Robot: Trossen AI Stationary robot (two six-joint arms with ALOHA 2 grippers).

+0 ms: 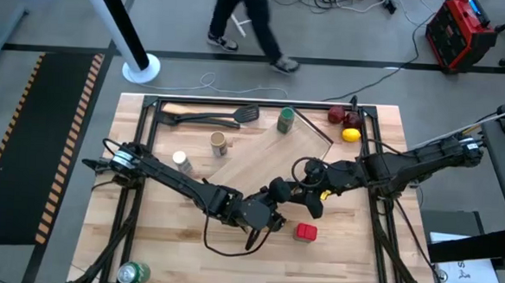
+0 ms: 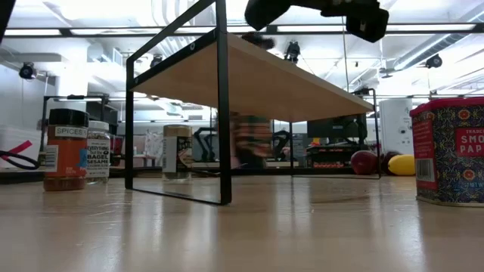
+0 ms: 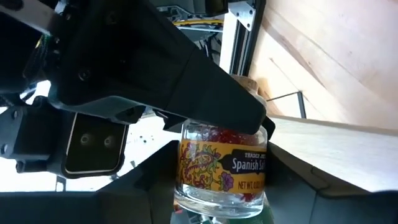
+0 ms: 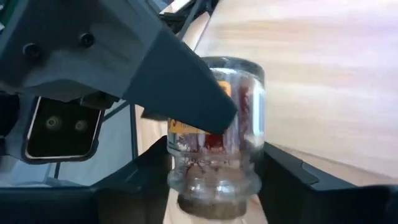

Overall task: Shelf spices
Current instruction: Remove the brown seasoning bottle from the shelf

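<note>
You are mid-handover: the left gripper (image 1: 262, 216) and the right gripper (image 1: 306, 194) meet above the table (image 1: 186, 259), centre toward its front edge. Each wrist view shows its own fingers pinching the clear jar (image 3: 224, 168). In my judgement one gripper must release before the other carries the jar to the shelf (image 1: 252, 159). The red tin (image 1: 306, 233) stands near the front edge. A person (image 1: 241, 20) walks beyond the far edge.
</note>
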